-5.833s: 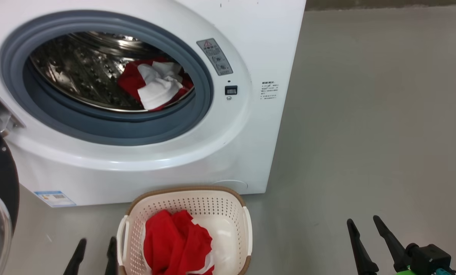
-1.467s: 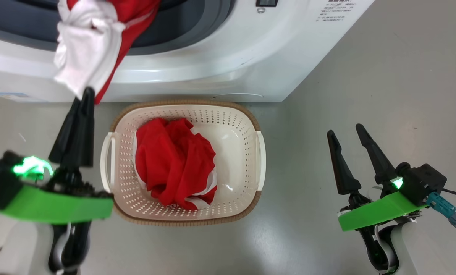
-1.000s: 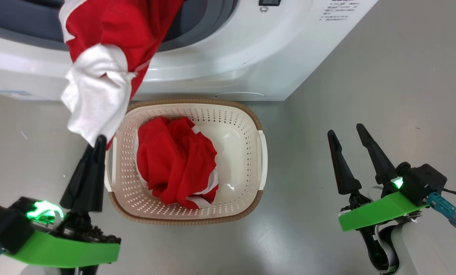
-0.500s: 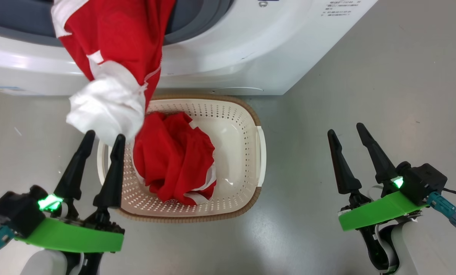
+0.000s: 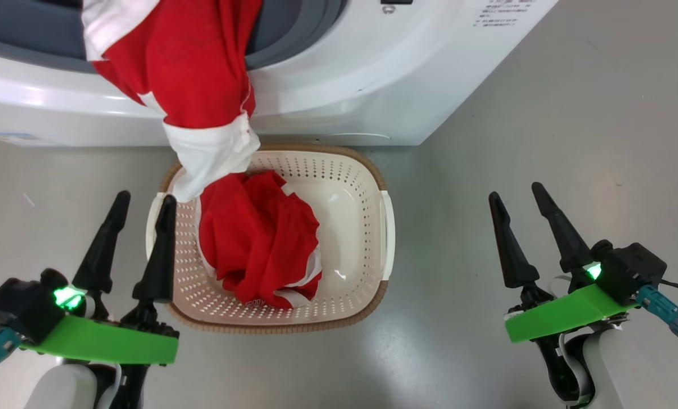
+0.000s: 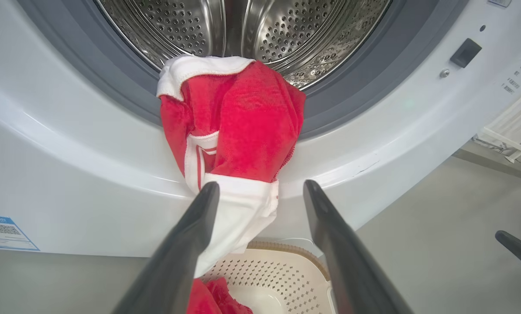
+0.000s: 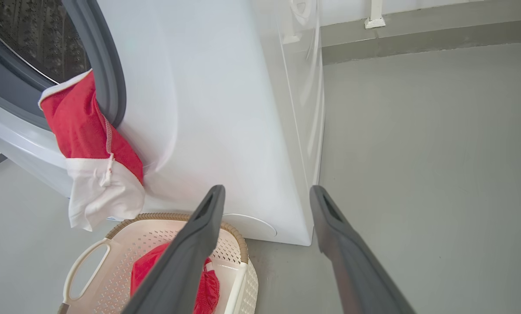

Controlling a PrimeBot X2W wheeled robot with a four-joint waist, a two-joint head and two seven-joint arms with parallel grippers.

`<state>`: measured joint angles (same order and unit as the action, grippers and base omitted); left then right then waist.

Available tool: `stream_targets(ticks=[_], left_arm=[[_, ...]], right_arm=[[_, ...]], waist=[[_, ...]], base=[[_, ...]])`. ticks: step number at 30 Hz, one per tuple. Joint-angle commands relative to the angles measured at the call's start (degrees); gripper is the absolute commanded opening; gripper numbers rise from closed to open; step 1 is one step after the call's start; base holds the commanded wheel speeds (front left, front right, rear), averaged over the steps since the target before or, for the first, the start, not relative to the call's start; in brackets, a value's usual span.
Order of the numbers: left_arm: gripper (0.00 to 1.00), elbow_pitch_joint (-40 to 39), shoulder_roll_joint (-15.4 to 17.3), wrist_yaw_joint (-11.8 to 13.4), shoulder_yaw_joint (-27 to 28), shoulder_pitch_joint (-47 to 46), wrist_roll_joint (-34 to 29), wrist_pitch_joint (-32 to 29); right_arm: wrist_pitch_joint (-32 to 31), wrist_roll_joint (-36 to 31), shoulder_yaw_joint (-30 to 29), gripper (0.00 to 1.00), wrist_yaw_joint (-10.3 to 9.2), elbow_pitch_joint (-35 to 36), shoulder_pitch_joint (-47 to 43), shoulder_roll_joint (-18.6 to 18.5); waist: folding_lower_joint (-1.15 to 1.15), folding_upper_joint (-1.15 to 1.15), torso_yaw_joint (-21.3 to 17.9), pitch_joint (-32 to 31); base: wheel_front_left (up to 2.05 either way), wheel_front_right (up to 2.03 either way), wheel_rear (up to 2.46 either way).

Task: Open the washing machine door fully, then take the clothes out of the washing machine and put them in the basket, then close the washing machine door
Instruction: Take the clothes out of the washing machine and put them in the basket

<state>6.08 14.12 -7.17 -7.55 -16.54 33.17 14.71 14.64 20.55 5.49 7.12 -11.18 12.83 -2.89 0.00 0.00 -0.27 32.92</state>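
The top edge cuts off the washing machine (image 5: 339,85); its printed text (image 5: 495,11), upper right, is too small to read. Clothes (image 5: 254,244) hide part of the basket (image 5: 353,227).

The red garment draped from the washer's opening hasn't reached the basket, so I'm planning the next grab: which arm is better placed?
Probably the left. The left gripper stands open beside the white end of the hanging garment; the right gripper is open too, but off to the right of the basket.
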Motion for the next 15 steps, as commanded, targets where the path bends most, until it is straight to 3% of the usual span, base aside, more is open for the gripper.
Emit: stream_targets(ticks=[1,15], left_arm=[[1.0,-0.7,0.8,-0.3,2.6,0.8,-0.8,0.3],[1.0,1.3,-1.4,-0.3,8.2,5.9,-6.2,0.3]], right_arm=[[0.4,-0.8,0.9,1.0,0.36,1.2,-1.3,0.0],[0.4,-1.8,-0.2,1.0,0.36,1.7,-5.3,0.0]], waist=[[0.0,0.0,0.2,-0.5],[0.0,0.0,0.8,-4.5]], base=[[0.0,0.0,0.0],[0.0,0.0,0.0]])
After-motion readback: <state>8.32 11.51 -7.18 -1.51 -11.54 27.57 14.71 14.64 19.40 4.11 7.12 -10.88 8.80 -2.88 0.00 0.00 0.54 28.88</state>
